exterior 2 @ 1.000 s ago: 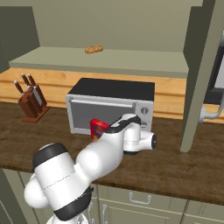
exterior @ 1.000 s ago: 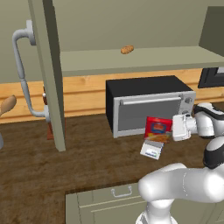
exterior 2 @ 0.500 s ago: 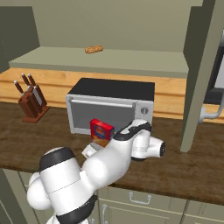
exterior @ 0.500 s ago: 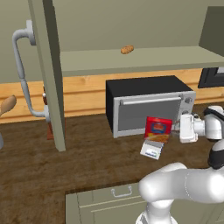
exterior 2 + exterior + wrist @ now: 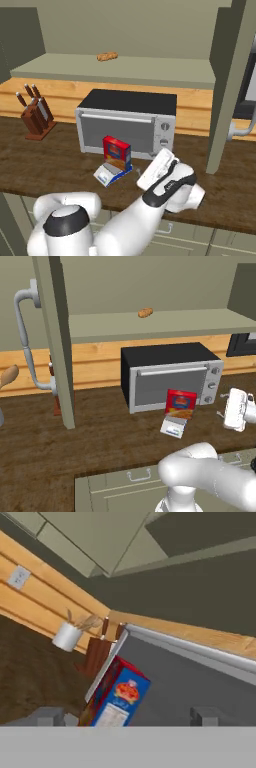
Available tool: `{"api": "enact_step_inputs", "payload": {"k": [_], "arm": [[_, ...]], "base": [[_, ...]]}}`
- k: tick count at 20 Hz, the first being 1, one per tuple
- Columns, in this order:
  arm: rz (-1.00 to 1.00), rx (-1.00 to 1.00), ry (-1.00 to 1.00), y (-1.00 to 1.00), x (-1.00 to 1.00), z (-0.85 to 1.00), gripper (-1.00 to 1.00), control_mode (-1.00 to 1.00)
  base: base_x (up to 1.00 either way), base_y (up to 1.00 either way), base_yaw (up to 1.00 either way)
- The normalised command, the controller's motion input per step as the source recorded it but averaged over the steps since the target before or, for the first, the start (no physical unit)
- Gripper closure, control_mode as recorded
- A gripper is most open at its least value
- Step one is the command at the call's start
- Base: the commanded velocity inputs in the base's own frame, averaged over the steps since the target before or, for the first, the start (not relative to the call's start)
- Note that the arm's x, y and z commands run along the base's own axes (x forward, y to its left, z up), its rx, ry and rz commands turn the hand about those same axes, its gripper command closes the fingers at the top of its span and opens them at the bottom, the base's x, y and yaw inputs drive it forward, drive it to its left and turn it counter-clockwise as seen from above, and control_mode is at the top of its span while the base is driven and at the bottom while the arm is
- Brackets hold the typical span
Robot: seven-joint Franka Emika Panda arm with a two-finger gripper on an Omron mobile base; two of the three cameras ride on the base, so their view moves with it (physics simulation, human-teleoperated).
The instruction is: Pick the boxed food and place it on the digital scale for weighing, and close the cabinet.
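on the left, the olive-grey panelled cabinet door (image 5: 55, 341) stands open, its curved light-grey bar handle (image 5: 25, 341) facing out. further right sits the silver toaster oven (image 5: 170, 376) on the dark wooden counter (image 5: 100, 431). in front of it the small red cardboard box with a blue patch (image 5: 180, 404) stands upright on the flat light-grey square scale (image 5: 173, 428). right of that hovers the white two-finger gripper (image 5: 222, 406), fingers spread wide, gripping nothing, apart from the box.

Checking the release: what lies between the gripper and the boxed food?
Bare wooden counter separates the gripper from the boxed food, seen in the right base view.
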Motion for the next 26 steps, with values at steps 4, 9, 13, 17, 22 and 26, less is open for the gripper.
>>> {"api": "enact_step_inputs", "payload": {"k": [4,9,13,17,22,26], "arm": [[-0.17,0.19,-0.45,-0.26,-0.81,0.52,-1.00,-1.00],[-0.01,0.19,-0.45,-0.97,-0.64,0.73,-1.00,-1.00],[0.00,0.15,-0.45,-0.90,-0.44,0.74,-1.00,-1.00],[0.00,0.18,-0.27,-0.81,-0.46,0.50,-1.00,-1.00],[-0.15,0.07,0.00,-0.39,-0.28,0.17,-1.00,-1.00],[-0.09,0.05,0.13,-0.42,-0.14,0.19,-1.00,-1.00]], "base": [[0.00,0.00,0.00],[0.00,0.00,0.00],[0.00,0.00,0.00],[0.00,0.00,0.00],[0.00,0.00,0.00],[0.00,0.00,0.00]]}}
